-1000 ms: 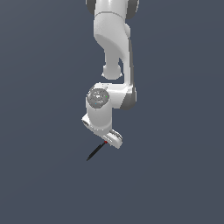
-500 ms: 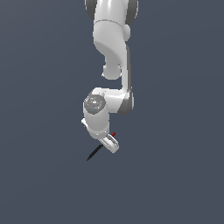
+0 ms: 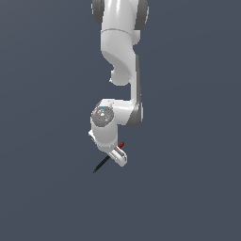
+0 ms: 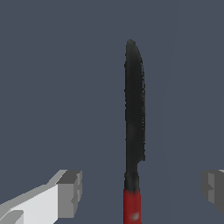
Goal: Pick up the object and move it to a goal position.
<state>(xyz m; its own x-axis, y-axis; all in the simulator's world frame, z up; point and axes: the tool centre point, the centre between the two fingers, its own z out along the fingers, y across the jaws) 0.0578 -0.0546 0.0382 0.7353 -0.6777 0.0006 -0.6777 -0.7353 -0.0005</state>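
Observation:
The object [image 3: 100,165] is a thin black stick with a red end [image 3: 121,144], lying slanted on the plain grey ground. My gripper [image 3: 116,156] sits right over its middle, on the arm's down-turned wrist. In the wrist view the object [image 4: 133,122] looks like a flat black blade with a red handle end [image 4: 132,208]. It runs lengthwise between my two fingers. My gripper [image 4: 141,190] is open: the left finger [image 4: 70,192] and the right finger [image 4: 213,186] stand well apart from the object on either side.
The white arm [image 3: 123,56] hangs down from the top of the exterior view. Around it is only uniform dark grey ground.
The wrist has turned and sunk a little over the object. The red end, mostly hidden behind the gripper at first, now shows beside it. The object has not moved.

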